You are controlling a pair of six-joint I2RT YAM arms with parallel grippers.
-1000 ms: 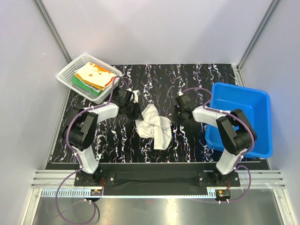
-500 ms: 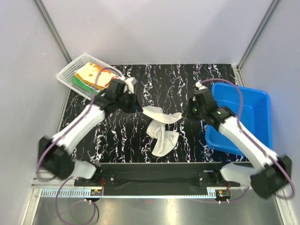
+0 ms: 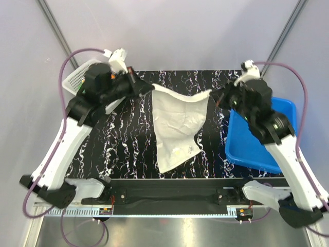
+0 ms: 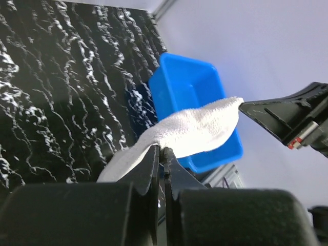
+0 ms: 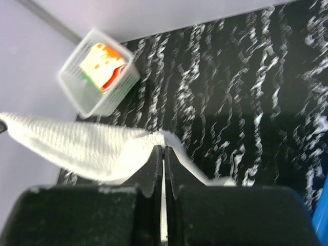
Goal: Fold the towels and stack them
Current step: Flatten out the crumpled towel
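white towel (image 3: 177, 123), corners inside both jaws

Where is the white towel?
In the top view the white towel hangs in the middle, stretched between the left gripper and the right gripper, with the white basket to its left and the blue tub to its right.

The left arm (image 3: 64, 139) stretches to the upper left, the right arm (image 3: 293, 159) to the upper right. Left gripper (image 3: 148, 88) and right gripper (image 3: 215, 96) face each other, both closed tight.
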